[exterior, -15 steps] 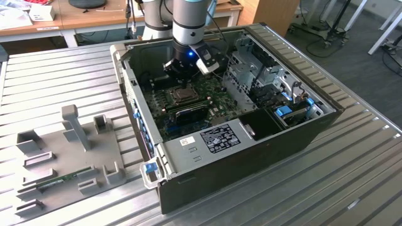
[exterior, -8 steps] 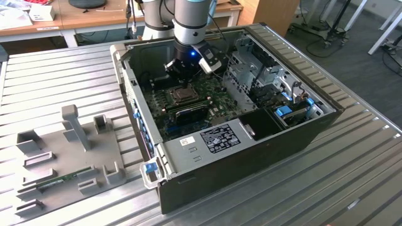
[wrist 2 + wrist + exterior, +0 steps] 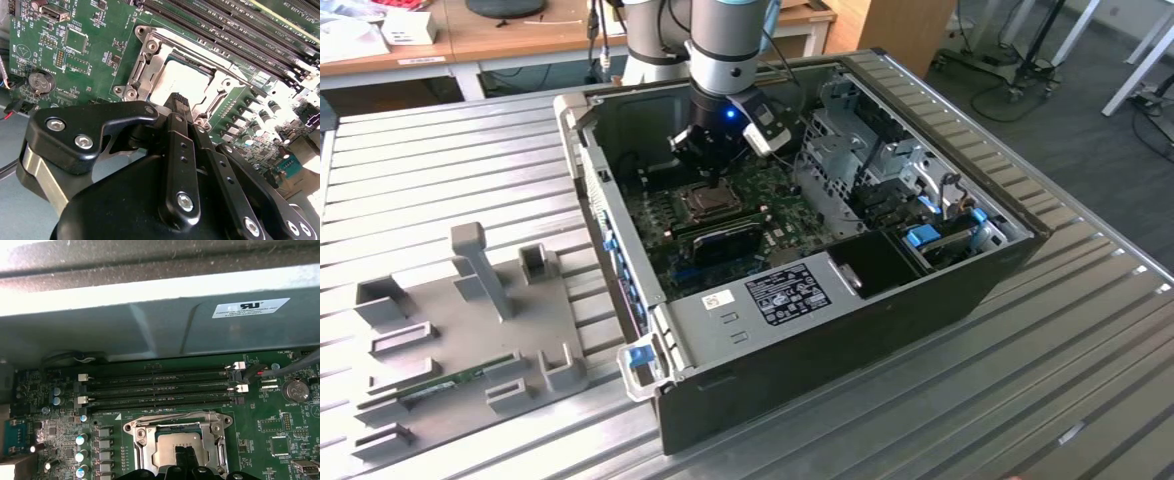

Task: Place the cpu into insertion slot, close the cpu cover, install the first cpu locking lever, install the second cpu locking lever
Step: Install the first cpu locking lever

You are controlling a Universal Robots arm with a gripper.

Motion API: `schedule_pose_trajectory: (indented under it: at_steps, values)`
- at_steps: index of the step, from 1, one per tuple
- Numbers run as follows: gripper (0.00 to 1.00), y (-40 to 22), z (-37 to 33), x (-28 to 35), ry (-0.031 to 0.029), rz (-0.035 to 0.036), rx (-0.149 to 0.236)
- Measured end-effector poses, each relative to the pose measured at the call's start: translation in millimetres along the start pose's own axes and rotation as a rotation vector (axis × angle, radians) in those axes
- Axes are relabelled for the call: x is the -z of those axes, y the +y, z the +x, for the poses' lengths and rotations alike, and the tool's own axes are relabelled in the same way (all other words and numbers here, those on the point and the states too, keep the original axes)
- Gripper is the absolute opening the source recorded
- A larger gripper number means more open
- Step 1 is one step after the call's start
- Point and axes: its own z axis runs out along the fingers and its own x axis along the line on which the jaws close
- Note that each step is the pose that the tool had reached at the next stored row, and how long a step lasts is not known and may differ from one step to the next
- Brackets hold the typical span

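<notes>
We judge the step in hand to be seating the cpu [image 3: 182, 82] in the insertion slot [image 3: 175, 442], so we keep the tool [image 3: 179, 100] square to it and press lightly. The tool's fingers are closed together, empty, with the cpu lying flat directly beneath their tips, the cpu cover [image 3: 150, 62] framing it.

Ribbed silvery metal table [image 3: 1067, 340], open black computer case [image 3: 854, 330] standing on it, grey plastic fixture tray [image 3: 454, 340] lying beside the case toward the exterior view's left
</notes>
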Motion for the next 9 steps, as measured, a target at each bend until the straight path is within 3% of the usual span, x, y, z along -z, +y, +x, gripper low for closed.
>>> schedule_pose_trajectory:
  at_steps: [9]
  values:
    - [0.11,0.0,0.0,0.0,0.0018,-0.0003,0.017]
